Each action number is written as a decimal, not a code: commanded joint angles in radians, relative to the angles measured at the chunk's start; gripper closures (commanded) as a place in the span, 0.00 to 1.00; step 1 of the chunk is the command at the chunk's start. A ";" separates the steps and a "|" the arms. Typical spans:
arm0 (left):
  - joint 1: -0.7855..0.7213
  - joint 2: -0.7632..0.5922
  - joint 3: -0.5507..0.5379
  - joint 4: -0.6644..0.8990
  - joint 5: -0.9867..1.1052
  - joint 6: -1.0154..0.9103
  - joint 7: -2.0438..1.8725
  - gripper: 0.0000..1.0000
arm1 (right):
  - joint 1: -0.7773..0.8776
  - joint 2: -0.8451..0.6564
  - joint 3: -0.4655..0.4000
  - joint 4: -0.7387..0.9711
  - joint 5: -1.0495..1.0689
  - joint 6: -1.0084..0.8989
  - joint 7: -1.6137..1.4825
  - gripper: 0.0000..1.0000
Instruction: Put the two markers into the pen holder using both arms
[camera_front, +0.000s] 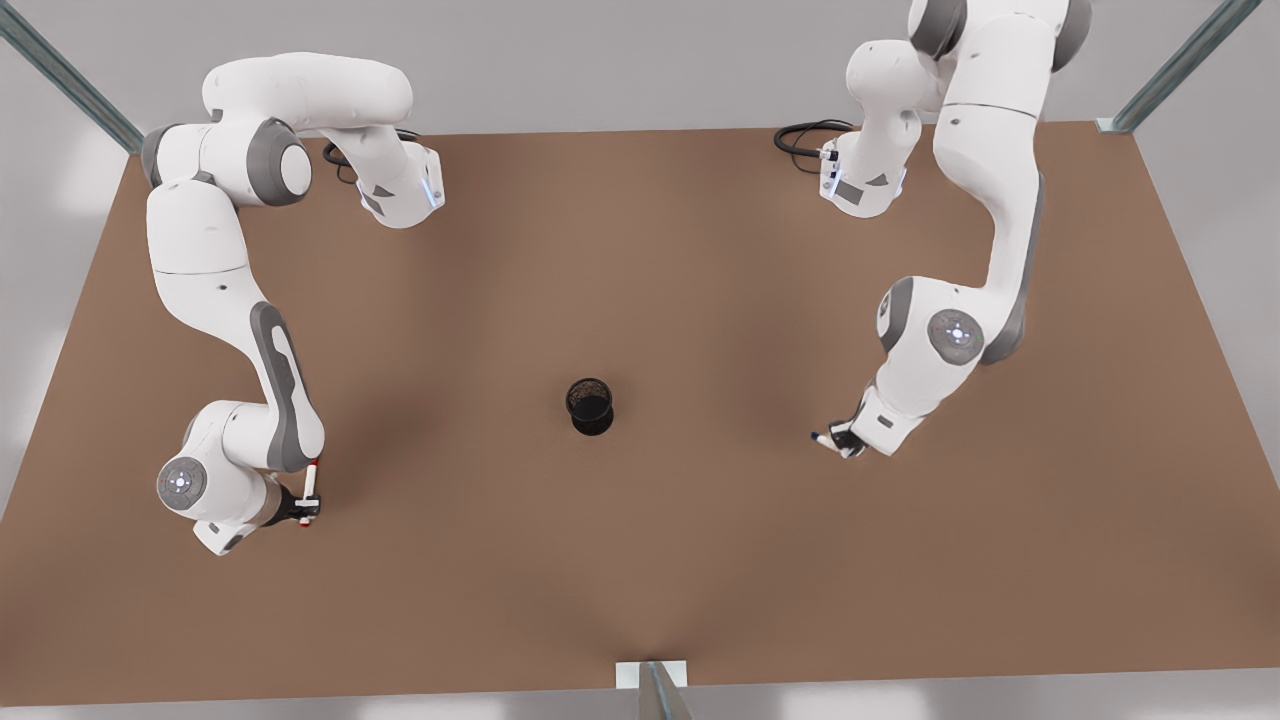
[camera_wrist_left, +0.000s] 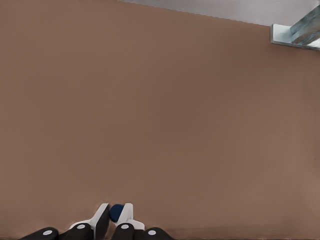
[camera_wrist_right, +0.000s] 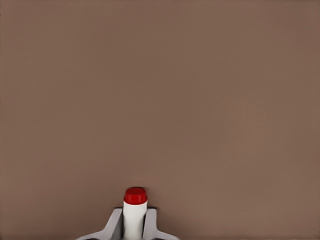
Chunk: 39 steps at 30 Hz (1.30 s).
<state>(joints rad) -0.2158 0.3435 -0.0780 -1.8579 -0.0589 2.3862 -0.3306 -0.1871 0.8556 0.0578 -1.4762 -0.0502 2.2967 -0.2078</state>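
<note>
The black mesh pen holder (camera_front: 590, 405) stands upright near the middle of the brown table (camera_front: 640, 560). At the front view's left, my right gripper (camera_front: 305, 510) (camera_wrist_right: 135, 222) is shut on the red-capped marker (camera_front: 312, 483) (camera_wrist_right: 135, 207), low over the table. At the front view's right, my left gripper (camera_front: 843, 440) (camera_wrist_left: 116, 217) is shut on the blue-capped marker (camera_front: 822, 437), whose dark blue end (camera_wrist_left: 115, 212) shows between the fingers. Both grippers are well away from the holder, one on each side.
Black cables (camera_front: 805, 135) lie by the arm bases at the table's back. A metal frame post and bracket (camera_front: 652, 678) stand at the front edge, and a corner bracket (camera_wrist_left: 295, 34) sits at a table corner. Bare table lies between each gripper and the holder.
</note>
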 joint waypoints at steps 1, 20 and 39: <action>-0.025 -0.026 -0.022 0.016 -0.030 -0.162 -0.123 0.79 | 0.000 -0.001 0.000 0.000 0.000 0.001 -0.018 0.70; -0.433 0.130 -0.037 0.405 -0.062 -0.274 -0.697 0.79 | 0.020 -0.247 0.315 0.062 -0.002 -0.088 0.145 0.74; -0.531 0.258 -0.034 0.437 -0.029 -0.199 -0.791 0.00 | 0.032 -0.260 0.481 0.043 0.003 0.124 0.148 0.73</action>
<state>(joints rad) -0.7454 0.6024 -0.1119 -1.4209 -0.0988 2.1829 -0.9587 -0.1522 0.5961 0.5354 -1.4325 -0.0404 2.3597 -0.1153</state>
